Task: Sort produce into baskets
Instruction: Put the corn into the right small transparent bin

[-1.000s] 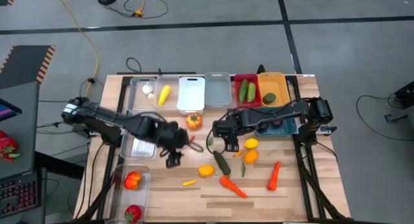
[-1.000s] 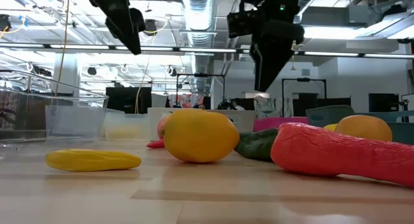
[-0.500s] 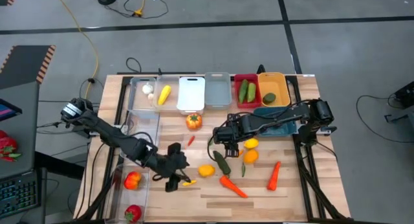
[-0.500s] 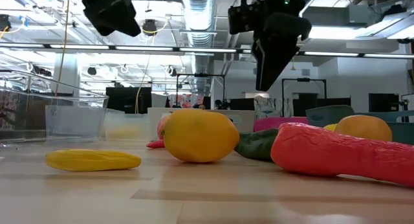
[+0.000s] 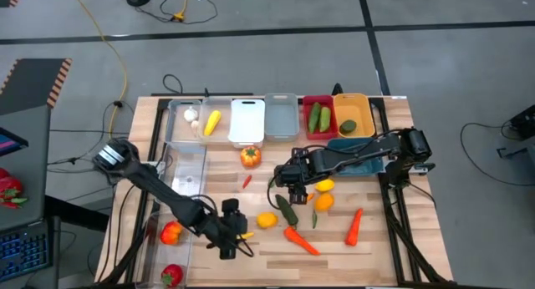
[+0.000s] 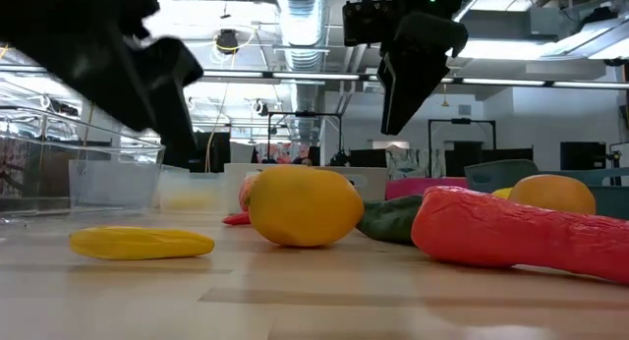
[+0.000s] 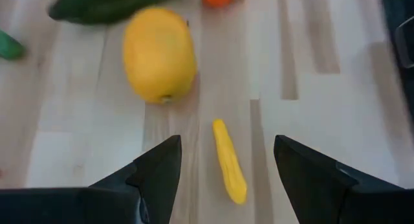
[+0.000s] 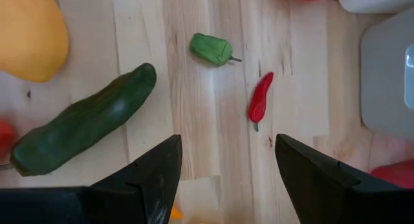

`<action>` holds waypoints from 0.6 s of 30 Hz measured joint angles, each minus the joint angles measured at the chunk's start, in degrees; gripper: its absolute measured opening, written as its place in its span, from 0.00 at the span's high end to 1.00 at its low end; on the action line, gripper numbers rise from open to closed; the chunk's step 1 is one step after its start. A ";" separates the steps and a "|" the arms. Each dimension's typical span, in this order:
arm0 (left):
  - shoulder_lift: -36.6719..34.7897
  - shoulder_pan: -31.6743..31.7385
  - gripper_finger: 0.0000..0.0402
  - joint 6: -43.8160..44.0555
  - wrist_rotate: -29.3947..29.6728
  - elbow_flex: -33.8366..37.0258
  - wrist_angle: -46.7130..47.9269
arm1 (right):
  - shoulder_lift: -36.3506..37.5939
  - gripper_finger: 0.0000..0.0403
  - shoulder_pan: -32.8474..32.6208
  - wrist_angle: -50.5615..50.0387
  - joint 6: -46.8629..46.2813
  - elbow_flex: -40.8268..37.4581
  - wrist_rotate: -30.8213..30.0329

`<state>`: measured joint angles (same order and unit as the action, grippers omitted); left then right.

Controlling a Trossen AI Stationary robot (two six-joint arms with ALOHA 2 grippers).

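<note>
Moving down the table since the earlier frame, the left gripper (image 7: 224,166) now hangs partly open and empty over the small yellow chili (image 7: 229,160) beside a lemon (image 7: 159,54). The right wrist view shows the right gripper (image 8: 226,166), equally spread and empty, above a red chili (image 8: 260,98) and cucumber (image 8: 81,119).

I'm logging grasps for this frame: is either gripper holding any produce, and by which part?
Nothing is held. The left gripper is open above the yellow chili, and the right gripper is open over the table, near a red chili.
</note>
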<state>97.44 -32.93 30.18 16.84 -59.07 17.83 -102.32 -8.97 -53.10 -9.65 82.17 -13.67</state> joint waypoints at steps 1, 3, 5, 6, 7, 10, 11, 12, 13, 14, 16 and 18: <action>1.07 0.01 0.42 0.10 -0.02 -0.28 0.04 | 0.00 0.31 0.00 0.00 0.00 0.00 0.02; 2.75 0.04 0.42 0.53 0.02 -1.03 0.09 | 0.00 0.31 0.00 0.09 0.00 0.00 0.02; 4.03 0.04 0.42 0.54 0.02 -1.48 -0.26 | 0.00 0.31 0.00 0.16 0.02 0.00 0.02; 4.59 0.04 0.42 0.56 -0.04 -1.51 -0.41 | 0.00 0.31 0.00 0.21 0.02 0.00 0.02; 5.20 0.04 0.42 0.58 -0.22 -1.52 -0.66 | 0.00 0.31 0.00 0.29 0.02 0.00 0.02; 6.42 0.04 0.42 0.63 -0.96 -1.50 -1.07 | 0.00 0.31 0.00 0.67 0.04 0.02 0.04; 6.76 0.04 0.42 0.69 -1.19 -1.52 -1.25 | 0.00 0.31 0.00 0.78 0.07 0.02 0.05; 7.16 -0.02 0.42 0.71 -1.30 -1.52 -1.16 | 0.00 0.31 0.00 1.04 0.05 0.02 0.04; 7.76 -0.07 0.42 0.75 -1.44 -1.52 -1.02 | 0.00 0.31 0.00 1.38 0.05 0.02 0.07; 8.38 -0.07 0.42 0.89 -1.57 -1.52 -1.08 | 0.00 0.31 0.00 1.59 0.07 0.04 0.07; 9.35 -0.11 0.42 1.09 -1.60 -1.52 -0.83 | 0.00 0.31 0.00 1.69 0.09 0.04 0.07; 10.35 -0.11 0.42 1.48 -1.73 -1.52 -0.97 | 0.00 0.31 0.00 1.83 0.11 0.04 0.07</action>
<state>107.79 -33.04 31.66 15.11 -60.60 16.86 -102.32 -8.97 -51.27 -9.54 82.21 -13.61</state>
